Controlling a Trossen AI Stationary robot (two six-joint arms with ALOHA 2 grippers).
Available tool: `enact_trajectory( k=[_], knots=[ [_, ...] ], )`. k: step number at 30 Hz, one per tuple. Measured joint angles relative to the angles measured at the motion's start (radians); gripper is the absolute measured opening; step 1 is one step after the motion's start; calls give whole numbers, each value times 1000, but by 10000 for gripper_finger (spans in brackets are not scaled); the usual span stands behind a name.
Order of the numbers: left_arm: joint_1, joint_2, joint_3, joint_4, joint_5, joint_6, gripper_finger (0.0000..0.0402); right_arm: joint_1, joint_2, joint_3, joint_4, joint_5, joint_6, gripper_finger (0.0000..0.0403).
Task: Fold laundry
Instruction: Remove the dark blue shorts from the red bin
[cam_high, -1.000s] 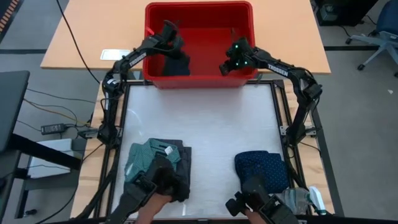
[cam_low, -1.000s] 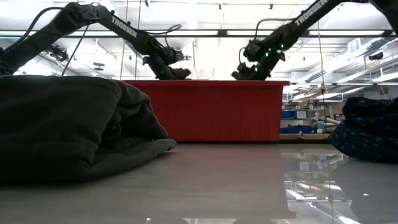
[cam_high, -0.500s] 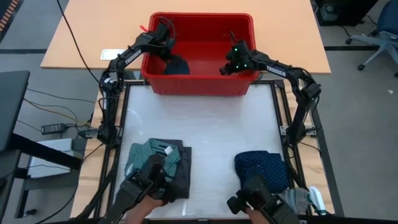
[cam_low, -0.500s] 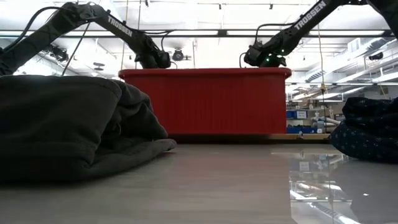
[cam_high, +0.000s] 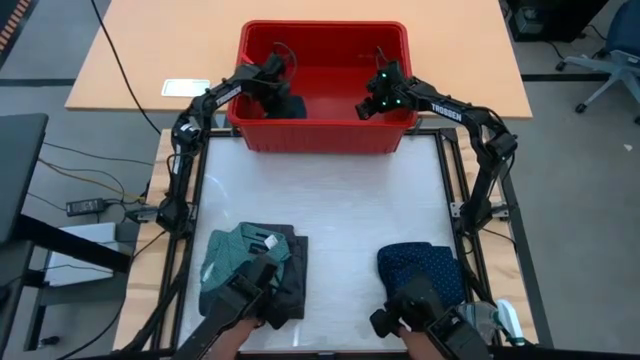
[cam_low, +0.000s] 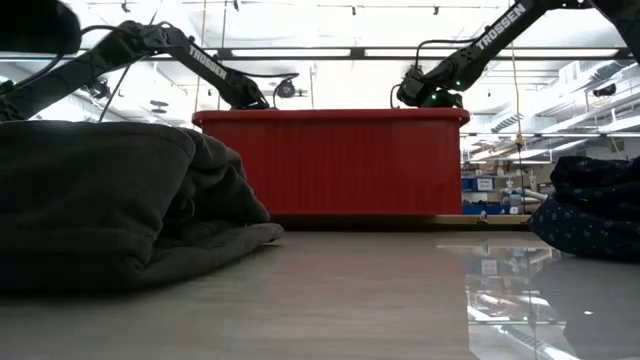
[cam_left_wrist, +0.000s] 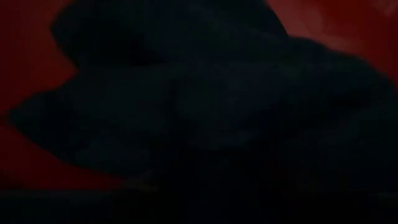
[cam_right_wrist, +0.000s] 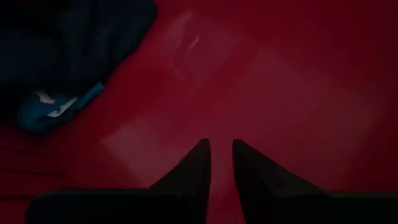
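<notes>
Laundry (cam_high: 285, 104) in basket (cam_high: 322, 135); arms read "TROSSEN".

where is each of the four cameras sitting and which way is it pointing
High view: overhead, straight down on the table; both arms reach into the red basket.
Low view: table height, facing the basket; both arms above it.
Left wrist view: inside the basket, filled by the dark garment; no fingers visible.
Right wrist view: faces the basket floor past the right gripper.
Shared: that garment in the high and both wrist views.
</notes>
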Motion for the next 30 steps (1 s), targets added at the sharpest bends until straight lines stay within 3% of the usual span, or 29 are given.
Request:
enact_trajectory(
  k=[3,5,10,16,24,30],
  knots=[
    [-3,-2,37,4,-6,-35,49,-1,-15,0,3,-12,16,72],
    [-3,-9,98,-3,16,-44,18,-2,-33,1,15,-21,20,68],
    [-7,-40,334,2,146,-30,16,-2,-106,1,46,-23,11,55],
    [-59,-285,229,260,375,-97,15,-4,-255,1,44,-24,10,42],
    [-217,-405,226,212,397,-89,17,-2,-475,2,-29,-211,-21,29],
    [-433,-399,172,78,389,-192,17,4,-579,2,-208,-279,-62,16]
  ],
)
